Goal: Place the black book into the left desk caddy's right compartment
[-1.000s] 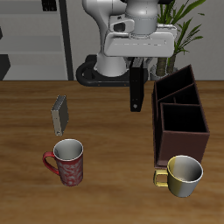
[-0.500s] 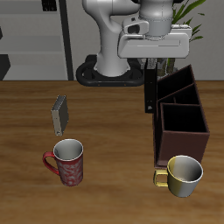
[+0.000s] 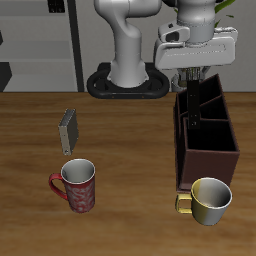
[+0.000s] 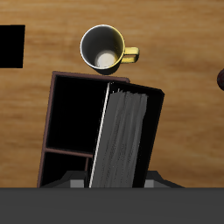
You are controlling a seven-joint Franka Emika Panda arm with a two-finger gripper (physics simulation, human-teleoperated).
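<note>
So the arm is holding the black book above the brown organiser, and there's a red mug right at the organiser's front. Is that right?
Not quite: the mug at the left desk caddy's front is yellow, as the exterior view shows; the red mug stands apart, near the grey book. The black book is indeed held above the caddy.

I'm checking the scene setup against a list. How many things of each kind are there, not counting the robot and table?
Books: 2, thin black book in the gripper, small grey book
Mugs: 2, red patterned mug, yellow mug
Desk caddies: 1, dark brown caddy
Unidentified: 1, black object at the wrist view's left edge
Total: 6
</note>
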